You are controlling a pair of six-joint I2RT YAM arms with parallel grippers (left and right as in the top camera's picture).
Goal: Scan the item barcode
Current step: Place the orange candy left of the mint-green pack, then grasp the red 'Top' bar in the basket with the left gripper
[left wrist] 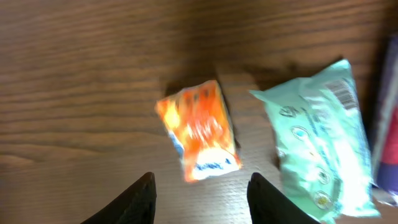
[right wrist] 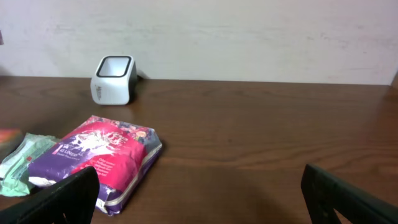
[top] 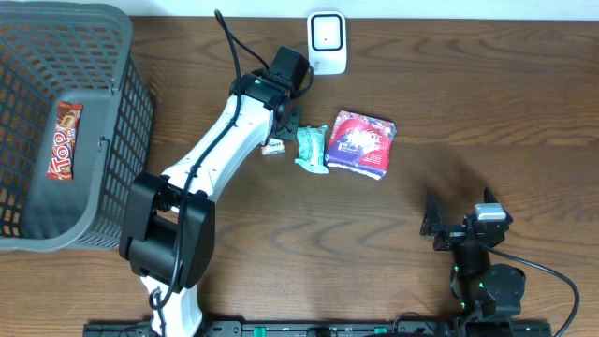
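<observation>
A small orange and white packet [left wrist: 200, 129] lies flat on the wooden table, just beyond my left gripper [left wrist: 200, 186]. The left jaws stand apart with only bare wood between them. From overhead the same packet [top: 273, 148] shows below the left gripper [top: 286, 124], a short way in front of the white barcode scanner [top: 327, 41]. A mint-green packet [left wrist: 320, 143] lies right beside the orange one. My right gripper [right wrist: 199, 193] rests open near the table's front right, holding nothing, its view facing the scanner [right wrist: 113, 79].
A pink and purple pack [top: 362, 143] lies to the right of the mint-green packet [top: 312, 148]. At the far left stands a grey mesh basket [top: 122, 112] with a red Top candy bar [top: 65, 140] inside.
</observation>
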